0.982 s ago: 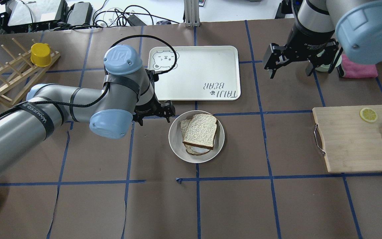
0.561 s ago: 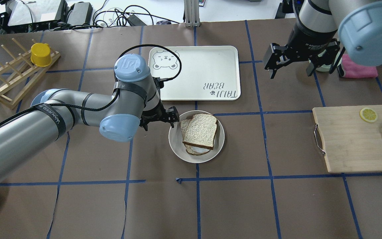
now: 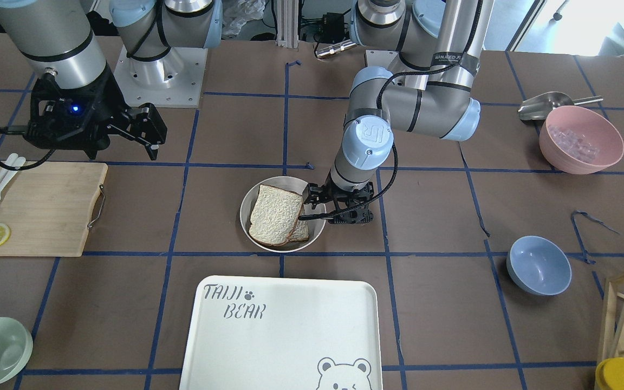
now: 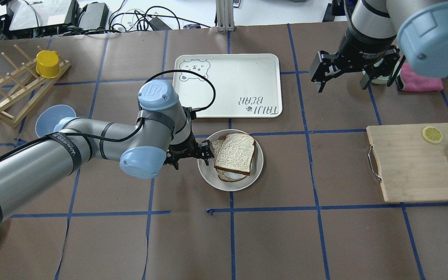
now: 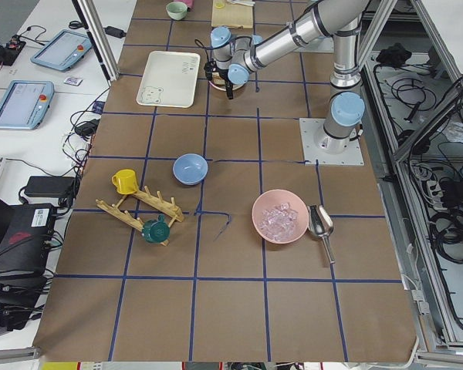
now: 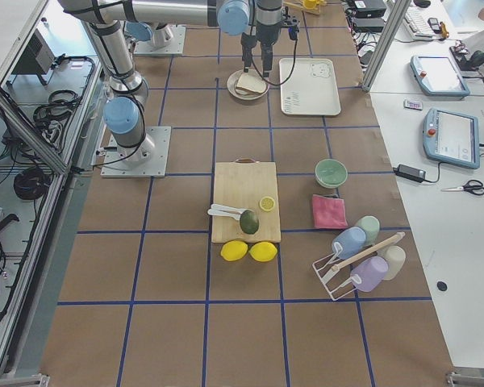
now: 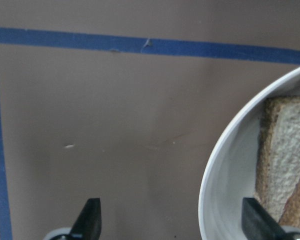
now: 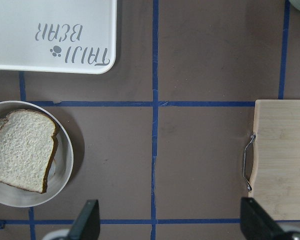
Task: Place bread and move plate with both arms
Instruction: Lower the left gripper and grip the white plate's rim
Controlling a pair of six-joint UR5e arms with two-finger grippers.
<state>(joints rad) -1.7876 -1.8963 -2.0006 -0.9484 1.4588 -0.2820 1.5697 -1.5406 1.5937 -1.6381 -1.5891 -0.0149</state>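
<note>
The bread [image 4: 235, 153] lies in the round off-white plate [image 4: 208, 175] at the table's middle, on top of a smaller slice that peeks out beneath it. Both also show in the front view, the bread [image 3: 275, 214] in the plate [image 3: 243, 216]. My left gripper [image 4: 191, 156] is open and low at the plate's left rim. In the left wrist view one fingertip [image 7: 90, 220] is outside the rim [image 7: 215, 165] and the other inside, next to the bread [image 7: 290, 150]. My right gripper [image 4: 340, 79] is open and empty, high at the far right, away from the plate [image 8: 65, 165].
A white bear-print tray [image 4: 228, 85] lies just beyond the plate. A wooden cutting board [image 4: 414, 163] with a lemon slice and cutlery is at the right. A blue bowl [image 3: 538, 264], a pink bowl [image 3: 581, 139] and a wooden rack [image 4: 14, 89] stand on my left side.
My left gripper has moved right and nearer along the plate's left edge, and now straddles its rim. The right gripper has barely moved.
</note>
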